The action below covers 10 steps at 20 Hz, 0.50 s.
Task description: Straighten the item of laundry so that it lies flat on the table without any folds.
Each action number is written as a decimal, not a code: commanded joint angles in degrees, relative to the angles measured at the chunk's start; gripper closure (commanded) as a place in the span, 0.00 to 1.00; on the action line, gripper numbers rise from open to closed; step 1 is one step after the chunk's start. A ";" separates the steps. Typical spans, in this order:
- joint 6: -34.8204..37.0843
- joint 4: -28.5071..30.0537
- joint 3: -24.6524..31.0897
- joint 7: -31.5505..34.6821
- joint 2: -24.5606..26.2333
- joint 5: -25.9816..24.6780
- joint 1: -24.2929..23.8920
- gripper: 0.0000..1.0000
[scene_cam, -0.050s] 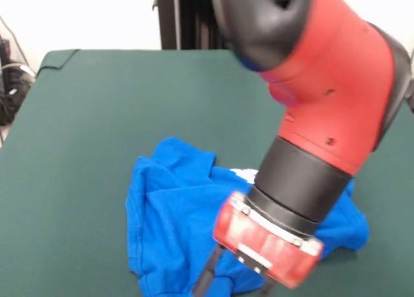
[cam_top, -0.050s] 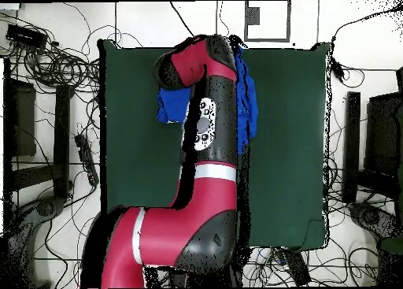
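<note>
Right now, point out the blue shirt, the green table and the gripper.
T-shirt [scene_cam, -0.050s: 165,206]: front view, rumpled blue cloth left of the arm.
Table [scene_cam, -0.050s: 84,116]: front view, bare green cover.
Gripper [scene_cam, -0.050s: 234,285]: front view, between the dark fingers.

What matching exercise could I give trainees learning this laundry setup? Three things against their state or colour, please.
Things:
1. T-shirt
2. table
3. gripper

States or colours:
A. covered in dark green cloth
B. low over the shirt at the table's near edge in the front view
C. bright blue, crumpled with folds

Pairs: 1-C, 2-A, 3-B
</note>
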 commanded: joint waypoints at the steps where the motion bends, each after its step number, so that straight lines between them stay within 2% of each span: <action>1: 21.21 11.71 12.46 -23.28 0.86 10.26 -0.80 0.00; 7: 36.14 6.69 15.11 -25.44 3.05 14.04 -1.22 0.00; 9: 42.66 4.30 15.96 -25.82 4.12 14.68 -1.23 0.00; 10: 48.81 3.09 16.71 -25.41 4.87 15.63 -1.32 0.00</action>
